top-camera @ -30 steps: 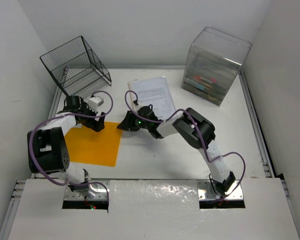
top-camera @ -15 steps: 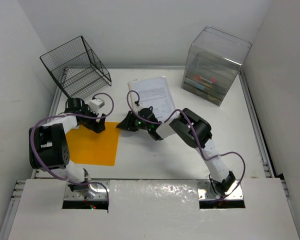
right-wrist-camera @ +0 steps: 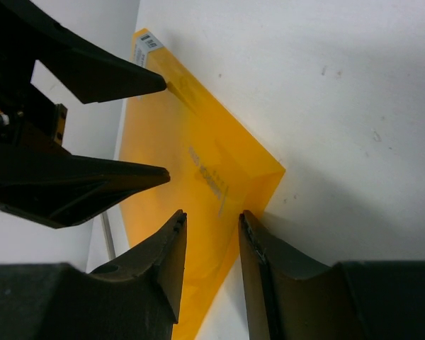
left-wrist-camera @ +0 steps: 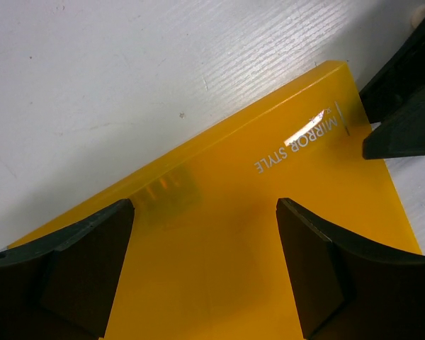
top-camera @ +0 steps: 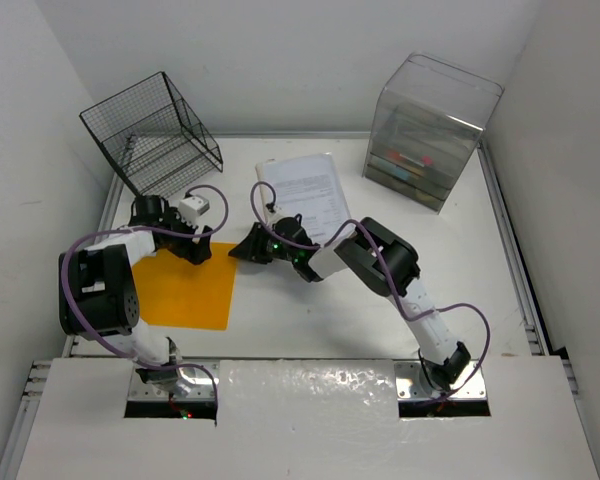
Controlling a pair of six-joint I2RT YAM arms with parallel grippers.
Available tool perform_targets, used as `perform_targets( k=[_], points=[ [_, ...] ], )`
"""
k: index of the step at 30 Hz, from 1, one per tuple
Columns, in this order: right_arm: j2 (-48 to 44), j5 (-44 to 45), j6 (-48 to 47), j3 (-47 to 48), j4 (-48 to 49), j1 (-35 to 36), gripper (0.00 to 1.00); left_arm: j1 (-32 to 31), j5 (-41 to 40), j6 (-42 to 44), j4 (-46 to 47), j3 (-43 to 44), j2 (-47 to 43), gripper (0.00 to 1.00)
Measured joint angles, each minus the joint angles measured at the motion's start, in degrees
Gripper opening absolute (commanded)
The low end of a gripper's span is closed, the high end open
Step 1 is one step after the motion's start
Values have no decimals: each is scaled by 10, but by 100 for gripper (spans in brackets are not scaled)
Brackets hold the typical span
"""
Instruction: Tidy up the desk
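A flat orange folder [top-camera: 180, 290] lies on the left of the white desk [top-camera: 460, 260]. My left gripper [top-camera: 202, 254] hovers at the folder's far right corner. In the left wrist view it [left-wrist-camera: 204, 212] is open wide, with the orange folder [left-wrist-camera: 219, 276] filling the space under it. My right gripper [top-camera: 238, 250] meets that same corner from the right. In the right wrist view it [right-wrist-camera: 212, 219] is narrowly open and straddles the folder's [right-wrist-camera: 191, 142] slightly raised edge. A gap shows at the left jaw. The left arm's fingers [right-wrist-camera: 106, 78] point in from the other side.
A stack of printed papers [top-camera: 305, 188] lies just behind the right gripper. A black wire rack [top-camera: 155, 135] stands at the back left. A clear plastic drawer box [top-camera: 430, 130] is at the back right. Silver rails [top-camera: 510, 260] edge the desk.
The right gripper has slid left onto the folder's corner and its jaws have narrowed. The folder's right edge has shifted a little left. The left jaws have closed slightly.
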Motion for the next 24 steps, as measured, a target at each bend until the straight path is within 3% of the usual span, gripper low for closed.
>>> perform_targets(
  k=[8, 11, 16, 24],
  points=[
    [18, 0, 8, 26, -8, 1, 34, 0, 5, 8, 0, 0, 2, 76],
    [29, 2, 10, 40, -10, 1, 28, 0, 9, 11, 0, 1, 5, 76],
    [52, 9, 19, 68, -10, 1, 0, 0, 11, 14, 0, 3, 8, 76],
    [43, 23, -5, 47, 7, 3, 0, 0, 27, 40, -24, 4, 0, 79]
  ],
)
